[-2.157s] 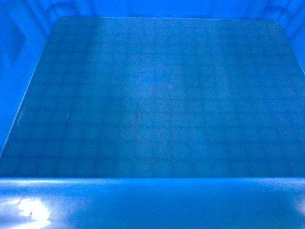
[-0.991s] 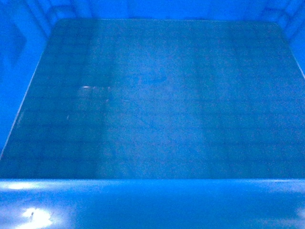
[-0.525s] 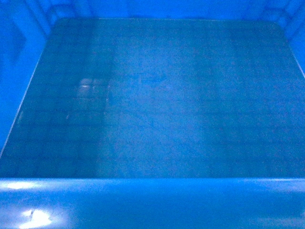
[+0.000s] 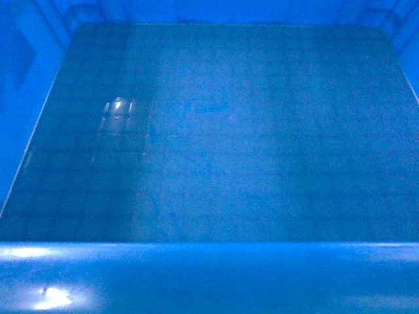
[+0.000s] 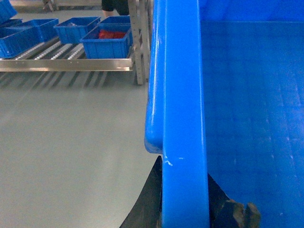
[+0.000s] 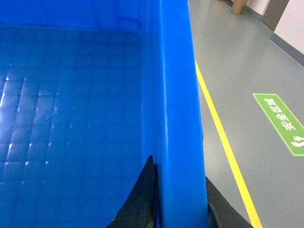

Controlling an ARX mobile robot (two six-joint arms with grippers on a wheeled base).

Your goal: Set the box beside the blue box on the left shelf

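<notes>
Floor: smooth grey (image 5: 66,142), seen beneath and beside the box in both wrist views; the box stands clear above it.
Box: bright-blue crate (image 4: 209,131) fills the head view, its near rim across the bottom edge, grid-patterned floor beyond, small glare patch left of middle. Nothing lies inside.
Left gripper: (image 5: 183,204) black fingers straddle the box's left rim (image 5: 180,95), one outside the wall, one inside, pinching the wall between them.
Right gripper: (image 6: 178,204) same hold on the box's right rim (image 6: 173,95); one dark finger (image 6: 140,199) on the inner face, the other just showing on the outer face, clamped on the wall.
Yellow line: floor stripe (image 6: 221,137) runs alongside the box's right wall, near it but apart.
Green sign: floor marking (image 6: 282,121) with white characters and footprints, farther right of the box than the stripe.
Left shelf: roller-track shelf (image 5: 61,57) well ahead and left of the box, metal front rail, rows of pale rollers behind it.
Blue bins: several smaller ones (image 5: 107,42) rest on the rollers; the one nearest the box holds something red, too small to identify.
Posts: steel uprights (image 5: 137,42) stand between that bin and the box's left rim.
</notes>
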